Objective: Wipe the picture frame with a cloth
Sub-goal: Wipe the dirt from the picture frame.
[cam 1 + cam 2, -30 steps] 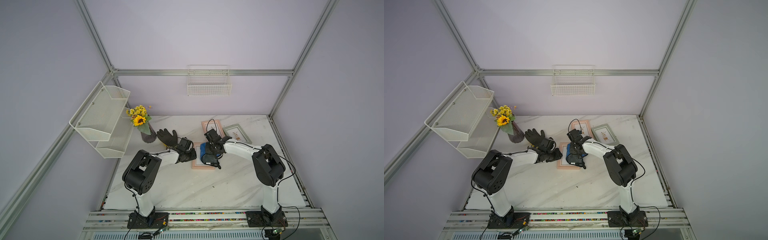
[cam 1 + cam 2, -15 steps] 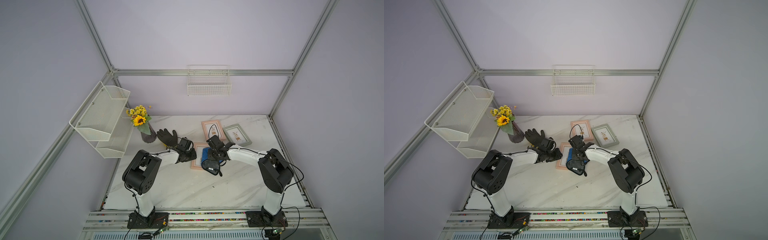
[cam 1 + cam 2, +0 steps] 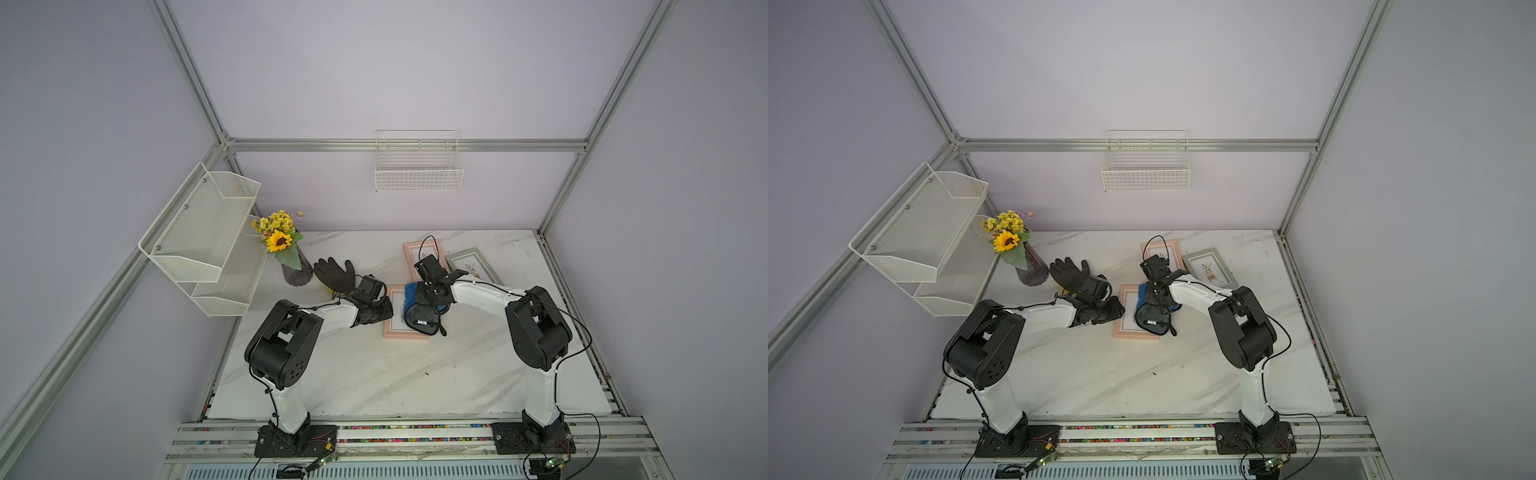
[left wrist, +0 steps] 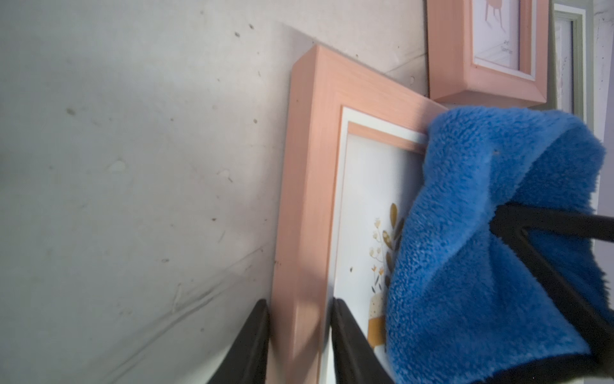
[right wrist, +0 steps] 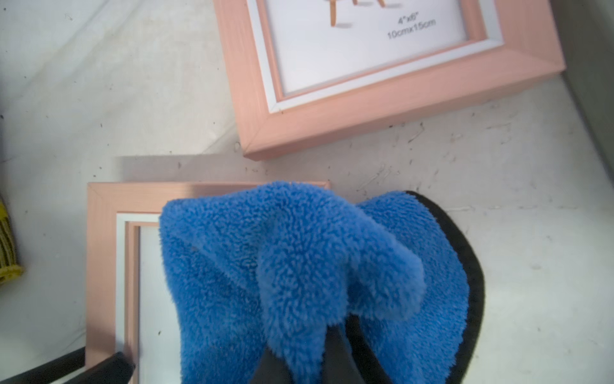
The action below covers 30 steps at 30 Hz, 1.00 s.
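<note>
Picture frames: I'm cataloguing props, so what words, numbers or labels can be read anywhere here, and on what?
"4"x6"": on the paper insert of the far pink frame.
"10cmx15cm": same insert, the next line.
Small lettering on that insert in the left wrist view: too blurred to read.
White tag on the cloth: dark marking, too small to read.

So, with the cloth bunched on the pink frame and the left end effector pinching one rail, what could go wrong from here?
The left end effector holds the picture frame by one rail only; a firm stroke might twist it loose.
The cloth is bunched in the right end effector, so part of the glass may go unwiped.
The second pink frame lies close; the cloth could nudge it.
</note>
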Tool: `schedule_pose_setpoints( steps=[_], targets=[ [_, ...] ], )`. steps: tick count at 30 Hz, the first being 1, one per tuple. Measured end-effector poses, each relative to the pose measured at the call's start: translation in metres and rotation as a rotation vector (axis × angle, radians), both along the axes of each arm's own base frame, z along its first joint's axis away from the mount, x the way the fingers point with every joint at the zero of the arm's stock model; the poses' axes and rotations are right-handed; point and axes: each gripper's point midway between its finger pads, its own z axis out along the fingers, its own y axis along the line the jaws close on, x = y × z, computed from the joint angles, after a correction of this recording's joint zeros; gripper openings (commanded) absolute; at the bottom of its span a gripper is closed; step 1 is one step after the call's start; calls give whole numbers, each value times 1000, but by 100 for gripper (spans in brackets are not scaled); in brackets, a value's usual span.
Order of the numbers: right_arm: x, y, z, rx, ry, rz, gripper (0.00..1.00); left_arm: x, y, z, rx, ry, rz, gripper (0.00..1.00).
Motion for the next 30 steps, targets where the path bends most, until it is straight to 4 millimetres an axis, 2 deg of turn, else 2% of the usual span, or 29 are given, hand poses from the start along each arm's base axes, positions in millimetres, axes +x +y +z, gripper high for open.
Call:
schedule_pose_setpoints(
  steps=[4, 9, 12, 15, 17, 22, 24, 30],
  targets=[
    [-15, 3, -3, 18, -11, 15, 8, 0, 0, 0, 0, 0, 1, 33],
    [-56, 10, -3, 29, 17, 50, 8, 0, 0, 0, -1, 3, 3, 33],
    [-68, 13, -4, 30, 29, 61, 8, 0, 0, 0, -3, 4, 6, 33],
    [-66, 15, -3, 22, 33, 66, 8, 0, 0, 0, -3, 4, 6, 33],
    [-56, 18, -3, 15, 32, 66, 8, 0, 0, 0, -3, 4, 6, 33],
    [-17, 32, -6, 22, 20, 74, 8, 1, -1, 0, -2, 12, 4, 34],
    [-8, 41, -6, 51, 21, 88, 8, 2, -2, 0, -1, 14, 4, 34],
    [-6, 62, -11, 95, 31, 117, 8, 2, -2, 0, 2, 19, 5, 34]
  ],
)
